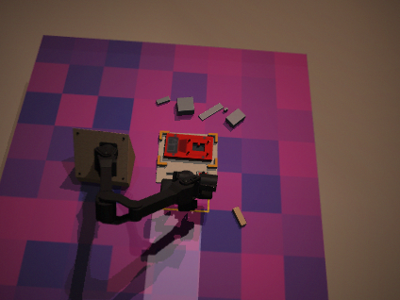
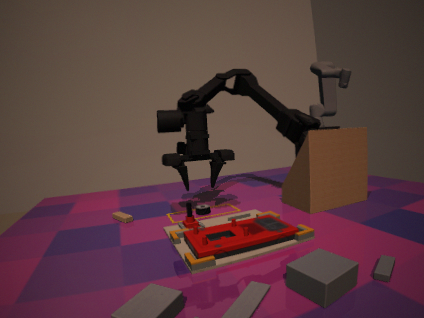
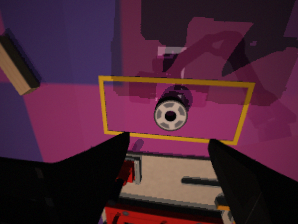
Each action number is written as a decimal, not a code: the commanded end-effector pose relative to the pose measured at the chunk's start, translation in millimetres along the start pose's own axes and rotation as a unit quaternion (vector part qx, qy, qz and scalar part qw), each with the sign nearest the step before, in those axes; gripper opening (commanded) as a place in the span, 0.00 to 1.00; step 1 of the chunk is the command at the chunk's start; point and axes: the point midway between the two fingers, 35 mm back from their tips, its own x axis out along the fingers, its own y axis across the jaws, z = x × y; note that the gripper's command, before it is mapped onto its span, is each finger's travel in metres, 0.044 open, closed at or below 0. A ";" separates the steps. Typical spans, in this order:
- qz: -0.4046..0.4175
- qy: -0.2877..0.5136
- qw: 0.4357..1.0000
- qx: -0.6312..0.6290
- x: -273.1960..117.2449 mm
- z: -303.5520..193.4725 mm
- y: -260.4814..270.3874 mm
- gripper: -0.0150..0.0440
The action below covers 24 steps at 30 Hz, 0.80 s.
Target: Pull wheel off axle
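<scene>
Below the gripper: wheel lies flat inside the yellow box | gripper wide open, holding nothing | job looks done
</scene>
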 end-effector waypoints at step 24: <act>-0.010 -0.001 1.000 -0.004 -49.6 -35.9 -81.3 1.00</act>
